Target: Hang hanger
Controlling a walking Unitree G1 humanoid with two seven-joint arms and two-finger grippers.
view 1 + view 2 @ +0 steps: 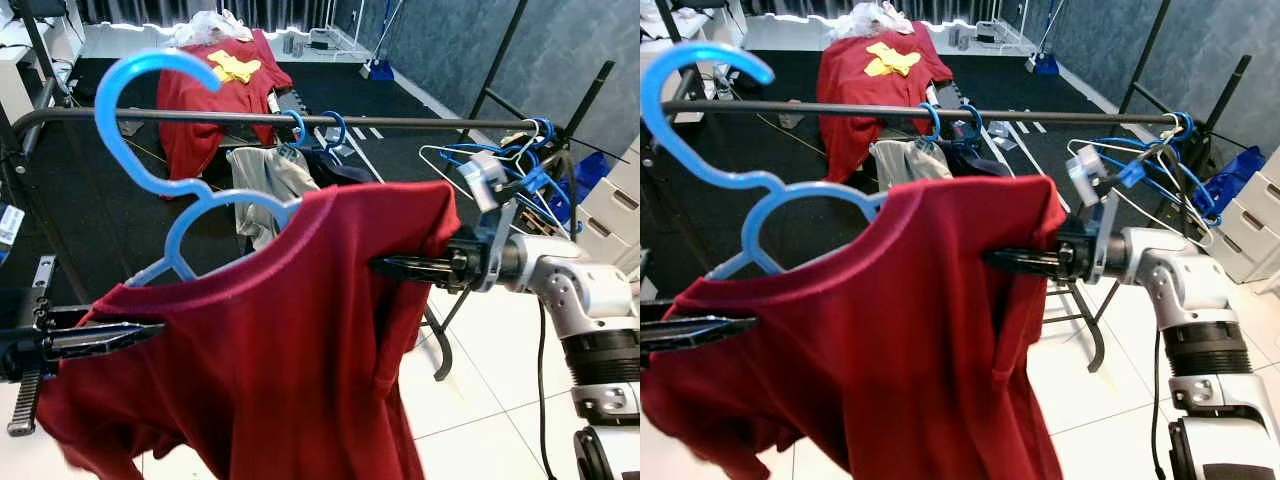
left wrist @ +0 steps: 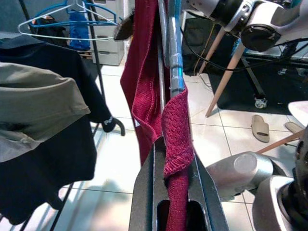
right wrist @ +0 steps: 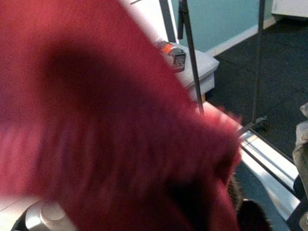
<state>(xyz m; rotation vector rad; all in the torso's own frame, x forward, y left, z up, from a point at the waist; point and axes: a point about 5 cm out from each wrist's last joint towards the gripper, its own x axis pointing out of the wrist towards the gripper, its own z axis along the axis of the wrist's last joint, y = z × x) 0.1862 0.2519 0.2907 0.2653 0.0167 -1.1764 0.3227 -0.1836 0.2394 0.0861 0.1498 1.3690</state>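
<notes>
At the far left, the left gripper (image 1: 150, 328) was clamped on the shoulder of a dark red T-shirt (image 1: 280, 340); the left wrist view showed its two black fingers (image 2: 144, 192) pinching a fold of the red knit together with the pale blue bar of the hanger. The light blue plastic hanger (image 1: 150, 170) sat inside the shirt's neck, its big hook raised up and curling over at the level of the black clothes rail (image 1: 400, 121), in front of it as seen from the head; whether the hook touched the rail could not be told. The shirt draped down wide and loose from the hanger's shoulders, filling the middle of the scene, its lower edge out of frame.

Behind it, further along the rail, two blue hooks (image 1: 315, 128) carried a pale grey garment (image 1: 265, 180) and a dark one. Beyond the rail, another red garment with a crumpled yellow cloth on it lay spread on a separate rack.

To the right, the right gripper (image 1: 385, 266) reached in level and held the shirt's other shoulder, fingers closed on the cloth; its wrist view was blurred red fabric. At the rail's right end hung a bunch of bare blue and white hangers (image 1: 510, 165). White drawers (image 1: 620, 215) stood at the far right edge on the tiled floor (image 1: 480, 390).
</notes>
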